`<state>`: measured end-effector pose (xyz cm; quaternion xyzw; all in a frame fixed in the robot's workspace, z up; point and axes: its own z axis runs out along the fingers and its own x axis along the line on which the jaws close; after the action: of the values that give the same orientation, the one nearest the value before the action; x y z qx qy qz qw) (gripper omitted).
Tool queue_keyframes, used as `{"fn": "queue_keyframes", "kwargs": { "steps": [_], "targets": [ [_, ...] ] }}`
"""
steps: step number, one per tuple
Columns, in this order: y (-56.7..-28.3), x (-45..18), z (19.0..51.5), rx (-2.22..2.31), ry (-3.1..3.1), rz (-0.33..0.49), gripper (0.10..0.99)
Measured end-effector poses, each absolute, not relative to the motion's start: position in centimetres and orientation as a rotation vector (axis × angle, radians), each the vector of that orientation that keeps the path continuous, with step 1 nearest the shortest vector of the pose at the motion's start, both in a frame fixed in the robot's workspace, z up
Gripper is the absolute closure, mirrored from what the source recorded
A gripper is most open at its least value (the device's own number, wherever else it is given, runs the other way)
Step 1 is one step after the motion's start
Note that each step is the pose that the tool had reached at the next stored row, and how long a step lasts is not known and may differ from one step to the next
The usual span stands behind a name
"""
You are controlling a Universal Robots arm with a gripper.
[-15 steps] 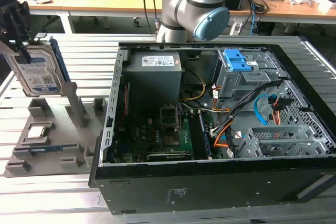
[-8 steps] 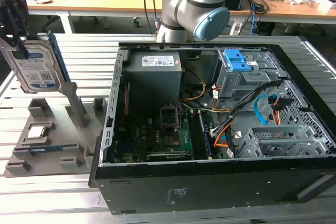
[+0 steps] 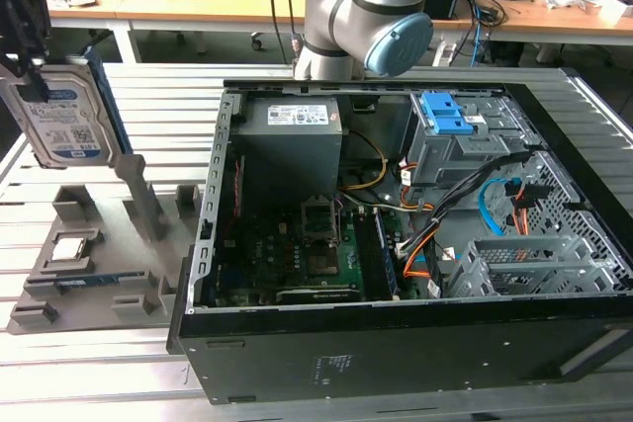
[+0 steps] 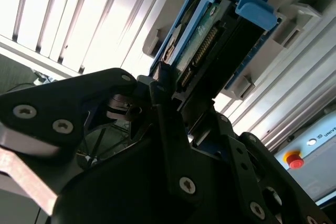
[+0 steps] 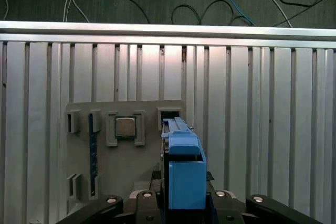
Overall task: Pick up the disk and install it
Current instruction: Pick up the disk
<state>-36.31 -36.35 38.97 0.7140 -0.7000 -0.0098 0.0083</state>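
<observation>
Tool (image 4: 189, 103) clamped on disk (image 4: 207, 40) (label (image 3: 67, 130) hidden in both wrist views), held above grey tray (image 5: 142, 166).

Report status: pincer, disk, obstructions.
Pincer shut on disk. Disk upright, held above grey tray. No obstruction seen toward open case.

Open computer case (image 3: 415, 353) on slatted table (image 3: 89, 373); grey tray (image 3: 114, 256) beside it, silver chip (image 3: 71, 247) seated in tray.
</observation>
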Motion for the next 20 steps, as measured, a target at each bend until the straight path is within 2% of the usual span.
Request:
{"fn": "queue_keyframes", "kwargs": {
  "steps": [20],
  "targets": [
    [-36.3, -36.2, 42.9, 2.231, -2.187, -0.031, 0.722]
  ]
}}
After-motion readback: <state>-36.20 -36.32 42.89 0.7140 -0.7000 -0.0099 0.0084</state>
